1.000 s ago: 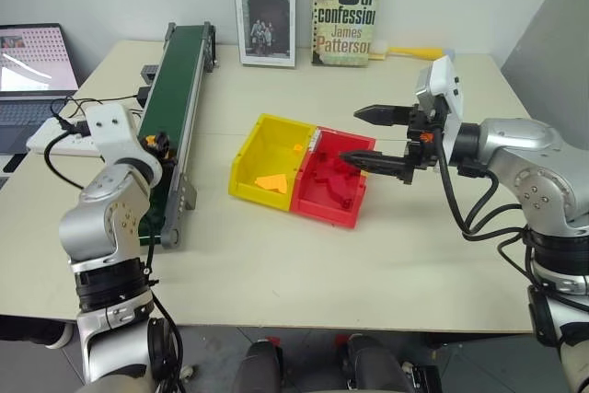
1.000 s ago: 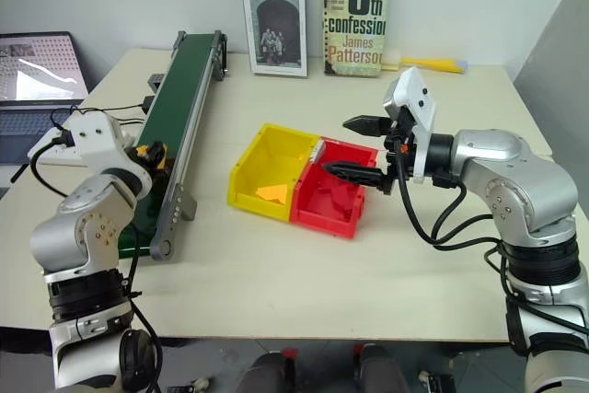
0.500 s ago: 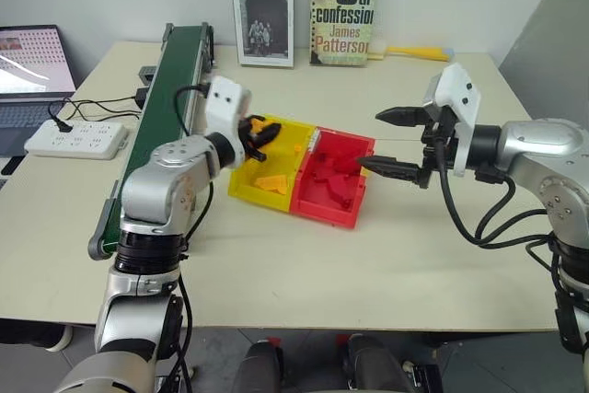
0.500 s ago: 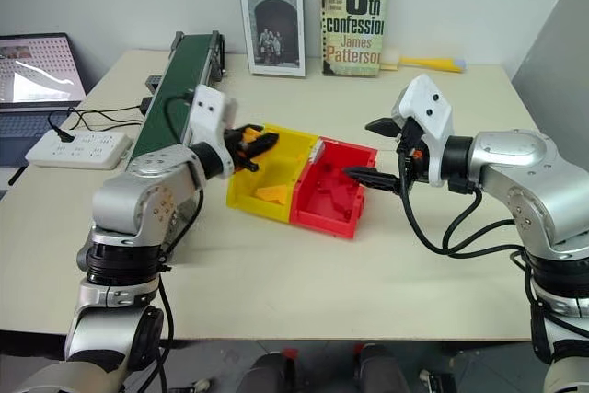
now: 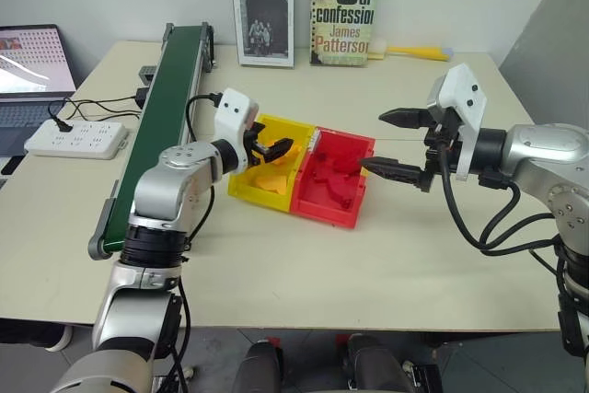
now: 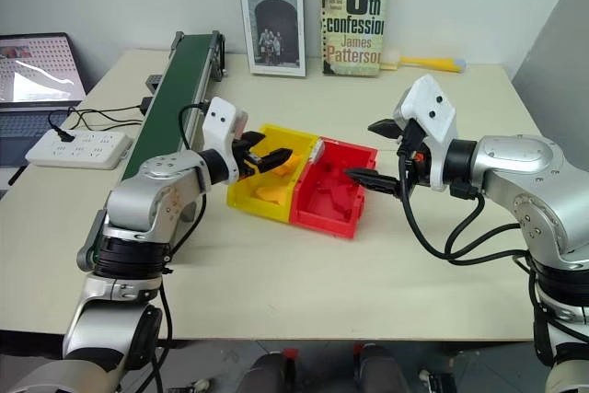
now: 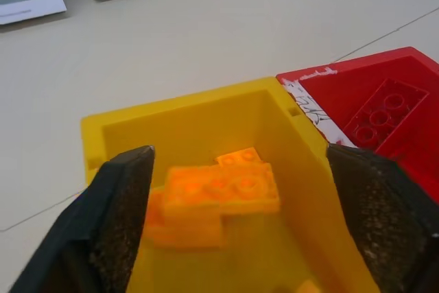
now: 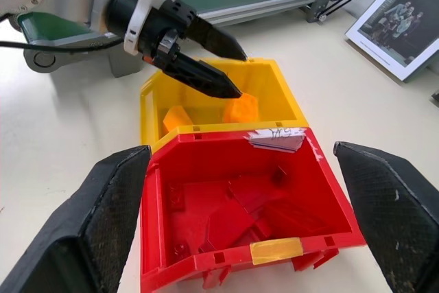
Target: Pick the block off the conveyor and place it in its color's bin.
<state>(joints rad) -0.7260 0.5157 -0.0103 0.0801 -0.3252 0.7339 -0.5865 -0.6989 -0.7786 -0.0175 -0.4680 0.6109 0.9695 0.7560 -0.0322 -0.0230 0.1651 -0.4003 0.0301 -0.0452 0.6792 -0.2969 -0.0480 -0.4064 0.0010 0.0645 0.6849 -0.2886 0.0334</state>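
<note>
The yellow-orange block (image 7: 223,193) is inside the yellow bin (image 5: 241,186), apart from both fingers. My left gripper (image 5: 274,147) reaches over the bin's open top and is open, holding nothing. A flat orange triangular piece (image 5: 269,183) also lies in this bin. The conveyor (image 5: 161,117) with its dark green belt runs along the table's left side, and no block shows on it. My right gripper (image 5: 373,141) hovers open just right of the red bin (image 5: 336,213).
The red bin is joined to the yellow one and holds red pieces. Two books (image 5: 342,8) stand at the table's back edge. A laptop (image 5: 32,66) and a power strip (image 5: 75,138) with cables sit at the left.
My left arm swung right from the conveyor to the yellow bin carrying the block. Its jaws then opened and the block left them. The right arm has shifted slightly to the right.
</note>
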